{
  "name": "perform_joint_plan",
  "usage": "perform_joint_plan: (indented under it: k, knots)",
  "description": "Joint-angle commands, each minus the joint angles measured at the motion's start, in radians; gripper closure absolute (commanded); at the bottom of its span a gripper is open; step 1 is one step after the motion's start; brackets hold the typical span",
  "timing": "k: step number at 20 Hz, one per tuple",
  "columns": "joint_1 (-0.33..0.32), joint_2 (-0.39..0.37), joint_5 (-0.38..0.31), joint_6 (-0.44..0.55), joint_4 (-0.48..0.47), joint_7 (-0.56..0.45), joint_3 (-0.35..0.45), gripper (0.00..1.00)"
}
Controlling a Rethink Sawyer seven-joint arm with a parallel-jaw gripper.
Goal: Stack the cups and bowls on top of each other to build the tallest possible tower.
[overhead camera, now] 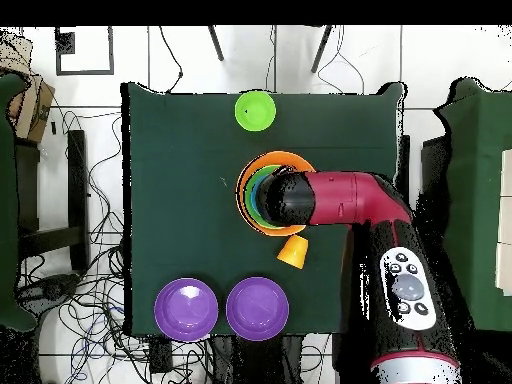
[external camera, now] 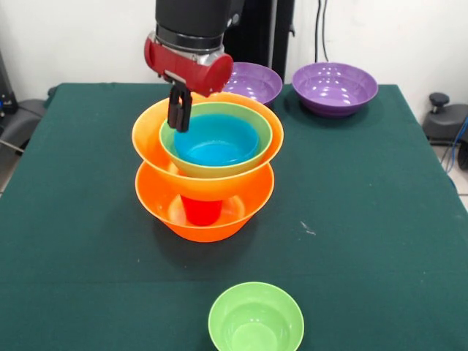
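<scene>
Tower: glossy plastic stack at table centre, large orange bowl base, red cup inside, orange, green and blue bowls above.
Gripper: black fingers pressed together at the blue bowl's rim.
Handling: light, stiff, slippery; likely tippy.
Hold: by the thin rim.
Spare: small green plastic bowl, near edge.

table: my green-clothed surface | centre: large orange bowl, tower base | 6 o'clock: small green bowl | 12–1 o'clock: two purple bowls | orange cup beside tower
</scene>
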Motion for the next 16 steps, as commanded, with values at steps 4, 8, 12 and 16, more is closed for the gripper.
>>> perform_joint_plan:
  k: [4, 8, 12, 16]
  knots:
    - [0.004, -0.059, -0.066, 0.161, 0.042, -0.304, 0.096, 1.00]
    - [-0.015, -0.053, -0.063, 0.144, 0.042, -0.317, 0.118, 1.00]
    - [-0.009, -0.035, -0.078, 0.135, 0.014, -0.311, 0.126, 0.00]
    - [-0.008, -0.036, -0.077, 0.085, 0.024, -0.287, 0.136, 0.00]
